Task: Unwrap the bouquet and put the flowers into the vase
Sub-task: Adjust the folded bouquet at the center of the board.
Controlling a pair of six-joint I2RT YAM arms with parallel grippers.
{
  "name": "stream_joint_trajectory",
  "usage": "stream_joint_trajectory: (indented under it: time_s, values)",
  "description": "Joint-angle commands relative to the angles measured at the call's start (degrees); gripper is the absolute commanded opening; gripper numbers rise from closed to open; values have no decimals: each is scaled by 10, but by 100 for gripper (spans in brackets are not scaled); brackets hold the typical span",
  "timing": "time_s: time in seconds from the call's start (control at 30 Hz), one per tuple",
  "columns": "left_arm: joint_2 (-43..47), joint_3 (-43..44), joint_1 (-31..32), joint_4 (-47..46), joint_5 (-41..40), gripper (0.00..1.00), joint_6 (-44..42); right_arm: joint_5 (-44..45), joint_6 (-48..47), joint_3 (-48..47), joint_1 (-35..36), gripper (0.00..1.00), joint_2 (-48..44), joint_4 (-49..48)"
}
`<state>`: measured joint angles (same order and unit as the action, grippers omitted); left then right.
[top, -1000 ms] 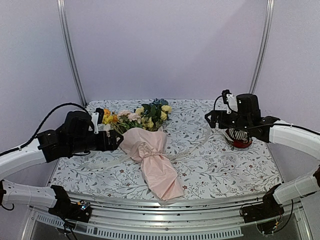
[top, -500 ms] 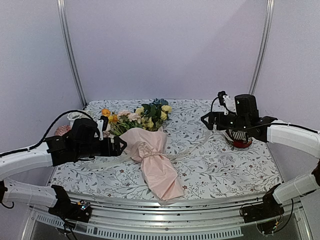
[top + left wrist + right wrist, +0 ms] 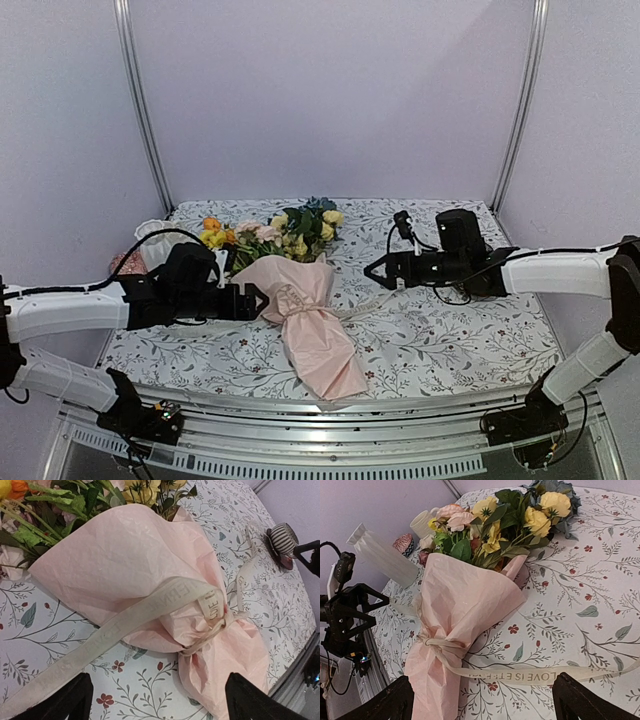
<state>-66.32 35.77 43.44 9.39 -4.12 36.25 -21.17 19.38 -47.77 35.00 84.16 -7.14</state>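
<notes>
Two arms and one bouquet on a floral-print table. The bouquet lies flat at mid-table, its pink paper tail toward the near edge and its flowers fanned toward the far left. One cream ribbon is knotted at the paper's waist, with two loose tails, one running left and one running right across the table. The left gripper hangs just beside the bouquet's left edge, jaws spread wide and empty. The right gripper hangs over the right ribbon tail, likewise spread and empty; it is not touching the ribbon. The top view alone shows both arms and their spacing on either side of the bouquet. The left wrist view alone shows one striped cup on a red saucer, well apart from the bouquet on its right. The right wrist view shows one white ridged vase at the table's far left beyond the flowers, near one cream mug, and the printed lettering on the right ribbon tail.
</notes>
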Motion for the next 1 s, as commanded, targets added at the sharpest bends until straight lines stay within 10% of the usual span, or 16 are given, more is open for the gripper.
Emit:
stream_joint_trajectory:
  time_s: [0.0, 0.97]
  values:
    - [-35, -13, -9, -51, 23, 94, 0, -16, 24, -3, 44, 99, 46, -43]
    - [-211, -1, -53, -265, 114, 94, -76, -27, 34, -63, 167, 92, 231, -62]
